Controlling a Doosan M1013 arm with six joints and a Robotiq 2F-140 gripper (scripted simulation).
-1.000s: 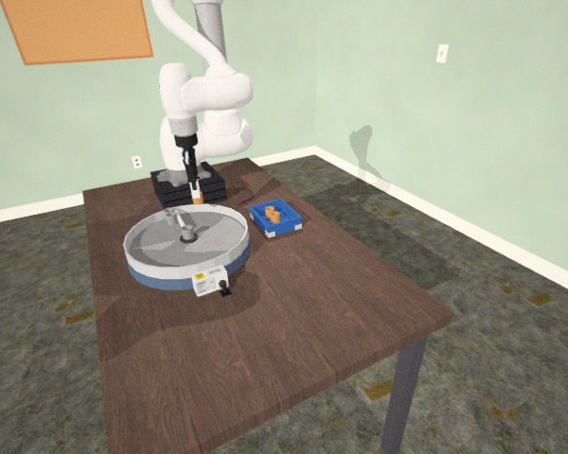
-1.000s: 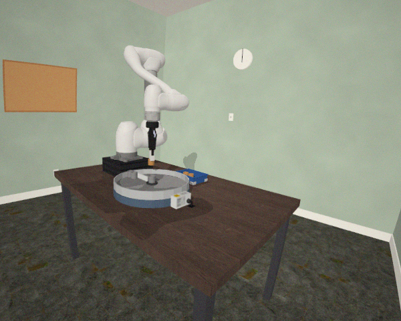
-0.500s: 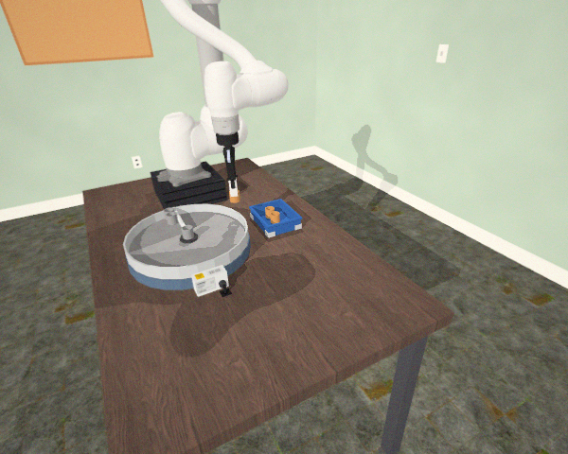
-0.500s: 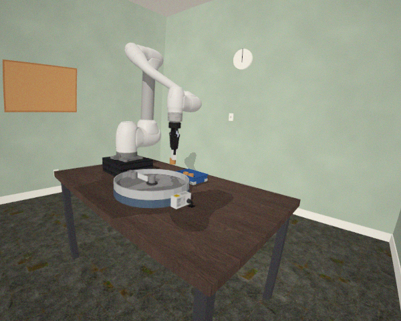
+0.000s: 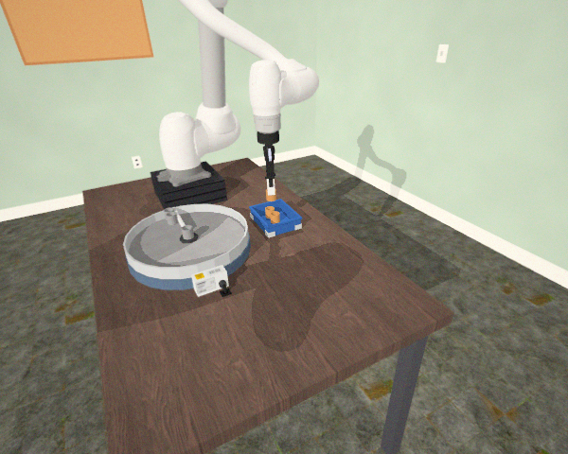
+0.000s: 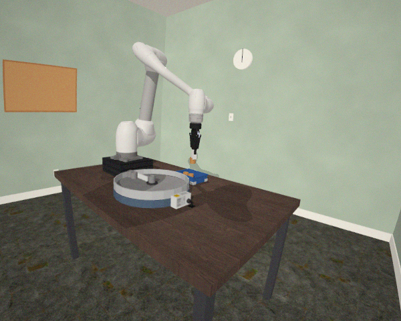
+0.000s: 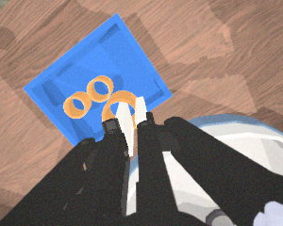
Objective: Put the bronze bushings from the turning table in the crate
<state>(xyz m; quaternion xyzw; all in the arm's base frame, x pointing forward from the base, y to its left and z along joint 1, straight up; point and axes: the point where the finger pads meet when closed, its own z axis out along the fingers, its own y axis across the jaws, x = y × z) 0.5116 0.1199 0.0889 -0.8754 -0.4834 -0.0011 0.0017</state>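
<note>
My gripper is shut on a bronze bushing, gripping its wall. It hangs a little above the back part of the blue crate. Two bronze bushings stand upright inside the crate. The round turning table lies left of the crate. A steel bushing stands near its back rim, beside the white wiper arm.
The arm's black base block stands behind the turning table. A white control box with a black knob sits at the turning table's front. The wooden table stretches forward and right.
</note>
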